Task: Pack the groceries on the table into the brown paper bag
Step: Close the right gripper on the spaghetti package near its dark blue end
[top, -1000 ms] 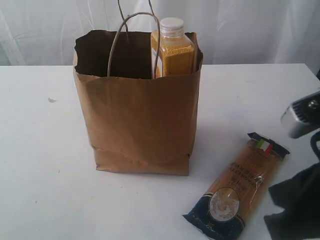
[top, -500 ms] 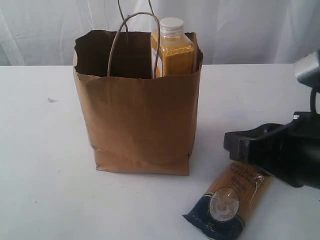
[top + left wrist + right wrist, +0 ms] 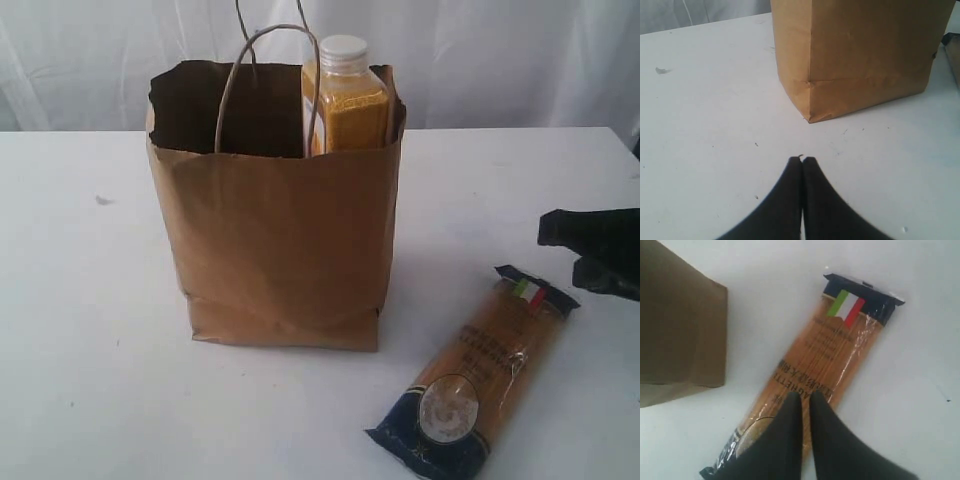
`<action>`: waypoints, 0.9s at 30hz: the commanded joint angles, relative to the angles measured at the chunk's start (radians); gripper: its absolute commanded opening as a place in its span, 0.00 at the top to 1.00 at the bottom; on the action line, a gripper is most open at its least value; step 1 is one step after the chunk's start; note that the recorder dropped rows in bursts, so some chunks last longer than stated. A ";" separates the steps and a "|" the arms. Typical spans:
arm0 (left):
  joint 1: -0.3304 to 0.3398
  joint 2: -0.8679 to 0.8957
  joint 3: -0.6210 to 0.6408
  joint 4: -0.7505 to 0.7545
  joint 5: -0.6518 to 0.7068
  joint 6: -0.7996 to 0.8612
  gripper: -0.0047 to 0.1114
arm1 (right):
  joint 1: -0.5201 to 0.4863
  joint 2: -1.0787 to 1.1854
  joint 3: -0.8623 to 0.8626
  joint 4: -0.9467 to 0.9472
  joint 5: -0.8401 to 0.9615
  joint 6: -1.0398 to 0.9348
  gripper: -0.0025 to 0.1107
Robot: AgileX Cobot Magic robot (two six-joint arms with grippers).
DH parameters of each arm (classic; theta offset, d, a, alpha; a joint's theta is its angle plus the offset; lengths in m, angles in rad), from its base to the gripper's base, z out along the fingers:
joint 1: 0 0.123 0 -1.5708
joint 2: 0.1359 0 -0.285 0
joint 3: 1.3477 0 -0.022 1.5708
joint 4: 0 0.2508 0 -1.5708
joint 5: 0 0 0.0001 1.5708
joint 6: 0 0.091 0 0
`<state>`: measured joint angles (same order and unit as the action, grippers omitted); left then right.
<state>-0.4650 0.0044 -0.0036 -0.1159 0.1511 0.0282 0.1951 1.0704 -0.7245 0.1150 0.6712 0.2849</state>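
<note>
Currently the brown paper bag [image 3: 280, 240] stands upright in the middle of the table [image 3: 90, 330], with the orange juice bottle [image 3: 345, 100] upright inside, cap above the rim. Flat toward the table's right edge, apart from the bag, lies the long pasta packet [image 3: 480, 375]. Both pincers are pressed together and empty: left gripper [image 3: 802, 160] raised, facing a bag corner, right gripper [image 3: 804, 397] above the packet.

juice bottle [image 3: 345, 95] upright in paper bag [image 3: 275, 240] on table [image 3: 90, 330], pasta packet [image 3: 480, 375] right of bag
</note>
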 commanded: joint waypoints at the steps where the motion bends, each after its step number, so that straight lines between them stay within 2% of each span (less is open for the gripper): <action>1: 0.003 -0.004 0.004 -0.004 -0.002 0.003 0.96 | -0.047 0.099 -0.006 -0.010 -0.111 -0.057 0.82; 2: 0.003 -0.004 0.004 -0.004 -0.002 0.003 0.96 | -0.047 0.119 -0.006 -0.031 -0.151 -0.057 0.70; 4: 0.003 -0.004 0.004 -0.004 -0.002 0.003 0.96 | -0.047 0.163 -0.006 -0.038 -0.235 -0.019 0.36; 5: 0.003 -0.004 0.004 -0.004 -0.002 0.003 0.96 | -0.047 0.189 -0.006 -0.038 -0.277 0.050 0.23; 6: 0.003 -0.004 0.004 -0.004 -0.002 0.003 0.96 | -0.047 0.220 -0.011 -0.038 -0.307 0.122 0.18; 8: 0.003 -0.004 0.004 -0.004 -0.002 0.003 0.96 | -0.047 0.301 -0.041 -0.038 -0.314 0.193 0.18; 13: 0.003 -0.004 0.004 -0.004 -0.002 0.003 0.96 | -0.047 0.437 -0.083 -0.037 -0.320 0.197 0.18; 27: 0.003 -0.004 0.004 -0.004 -0.002 0.003 0.96 | -0.047 0.622 -0.091 -0.049 -0.353 0.238 0.18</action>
<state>-0.4650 0.0044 -0.0036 -0.1159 0.1511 0.0282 0.1564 1.6696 -0.8072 0.0795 0.3446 0.5200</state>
